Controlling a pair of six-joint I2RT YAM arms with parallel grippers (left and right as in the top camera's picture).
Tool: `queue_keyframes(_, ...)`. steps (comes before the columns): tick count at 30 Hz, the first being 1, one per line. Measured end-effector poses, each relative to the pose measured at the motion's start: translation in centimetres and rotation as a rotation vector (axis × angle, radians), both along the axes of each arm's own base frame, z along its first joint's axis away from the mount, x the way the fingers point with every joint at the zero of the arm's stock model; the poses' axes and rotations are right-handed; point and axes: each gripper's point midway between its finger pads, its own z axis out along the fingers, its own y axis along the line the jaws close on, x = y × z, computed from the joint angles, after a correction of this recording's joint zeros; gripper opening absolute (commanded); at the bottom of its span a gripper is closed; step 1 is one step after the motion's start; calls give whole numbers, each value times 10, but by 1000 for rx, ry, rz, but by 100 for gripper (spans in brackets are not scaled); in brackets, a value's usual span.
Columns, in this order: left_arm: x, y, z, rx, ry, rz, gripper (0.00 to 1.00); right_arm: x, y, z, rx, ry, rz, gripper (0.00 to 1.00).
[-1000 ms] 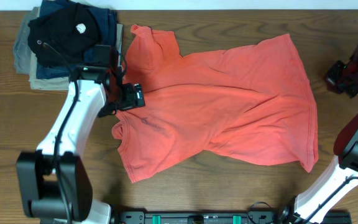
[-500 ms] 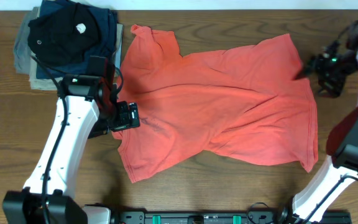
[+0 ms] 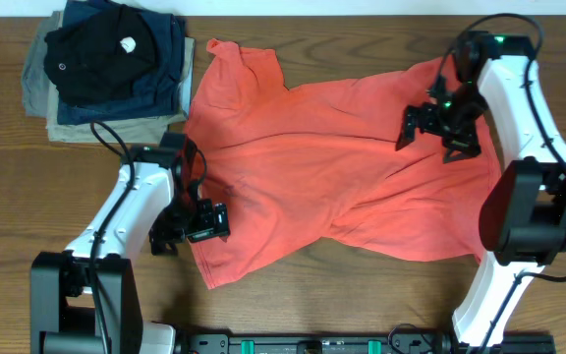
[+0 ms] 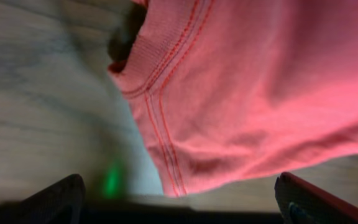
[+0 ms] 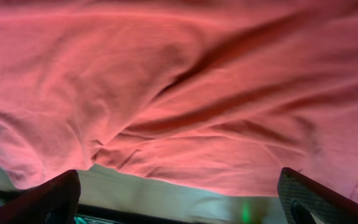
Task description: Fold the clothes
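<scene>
Coral-red T-shirt (image 3: pixel 342 167) lies spread and wrinkled on the wooden table (image 3: pixel 8 197), folded dark garments (image 3: pixel 106 64) stacked just beside its far sleeve, while the left gripper (image 3: pixel 197 222) at its near-left edge and the right gripper (image 3: pixel 432 128) above it both gape empty.

- No word, number or brand name can be read in any view.
- The coral T-shirt (image 3: pixel 342 167), spread over the middle of the counter (image 3: pixel 8 197), shows plain cloth from above, with no legible print.
- Faint dark smudges (image 3: pixel 236 195) on the shirt toward the counter's left side are too weak to make out as letters.
- A small white patch (image 3: pixel 128 43) sits on the black garment (image 3: pixel 91 59) topping the pile at the far left corner. It may be a logo or tag, but it is too small to read.
- Both wrist views show only coral cloth and stitched hems, with no lettering.
</scene>
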Motion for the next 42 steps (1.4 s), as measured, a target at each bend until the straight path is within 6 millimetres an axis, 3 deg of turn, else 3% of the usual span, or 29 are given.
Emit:
queue_keyframes(4, -6, -1, -15, -4, 0, 23, 92, -1, 10, -1, -7, 0, 32, 99)
queue_keyframes(11, -15, -9, -34, -55, 1, 57, 59, -3, 19, -1, -12, 0, 58, 99)
queue_keyframes(15, -25, -11, -40, -68, 20, 64, 26, -3, 20, -1, -14, -1, 64, 99)
queue_keyframes(16, -26, -12, -40, -70, 24, 70, 6, -3, 20, -1, -15, -1, 63, 99)
queue_keyframes(22, -23, -13, -41, -77, 12, 63, 6, -3, 20, -1, -17, 1, 59, 99)
queue_keyframes(27, -12, -14, -25, -77, 9, 63, 6, -2, 20, -1, -19, -5, 59, 99)
queue_keyframes(37, 78, -24, 36, -122, -282, 51, 6, 7, 20, -3, -20, -40, 58, 99)
queue_keyframes(42, 119, -29, 46, -149, -453, 43, 6, 8, 20, -4, -21, -47, 58, 99)
